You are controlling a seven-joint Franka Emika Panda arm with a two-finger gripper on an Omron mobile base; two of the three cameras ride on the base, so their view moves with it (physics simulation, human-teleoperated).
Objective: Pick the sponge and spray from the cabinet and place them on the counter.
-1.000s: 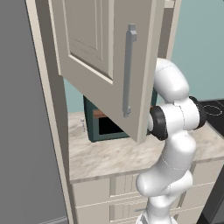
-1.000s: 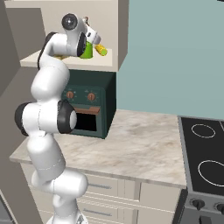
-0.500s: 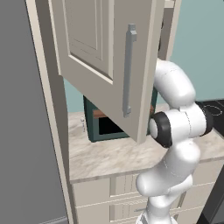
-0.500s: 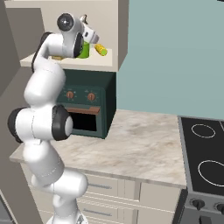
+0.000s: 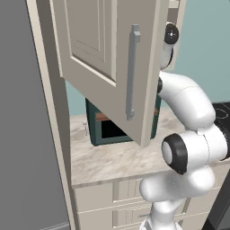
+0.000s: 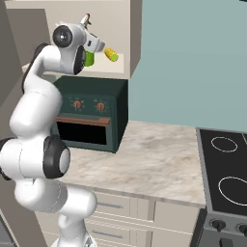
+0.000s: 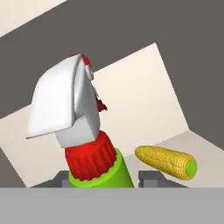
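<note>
Claw (image 7: 105,177) up inside the cabinet (image 5: 112,67), pinched on the spray (image 7: 94,164) at its green body | spray tilted, long axis along the claw, red collar and white trigger head away from it | nothing on the desk (image 6: 159,159) yet, sponge not spotted | corn cob (image 7: 166,162) just beside on the shelf

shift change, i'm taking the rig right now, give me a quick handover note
Gripper: up inside the open cabinet, fingers either side of the spray at its green body; looks closed on it, but the contact itself is cut off in the hand view.
Spray: held in the gripper, tilted and lifted off the cabinet shelf, a corn cob lying beside it.
Sponge: not spotted from here.
Counter: neither item there, only the dark green oven.
Done: door open, spray reached.
Left: lift the spray out to the counter, then the sponge.
</note>
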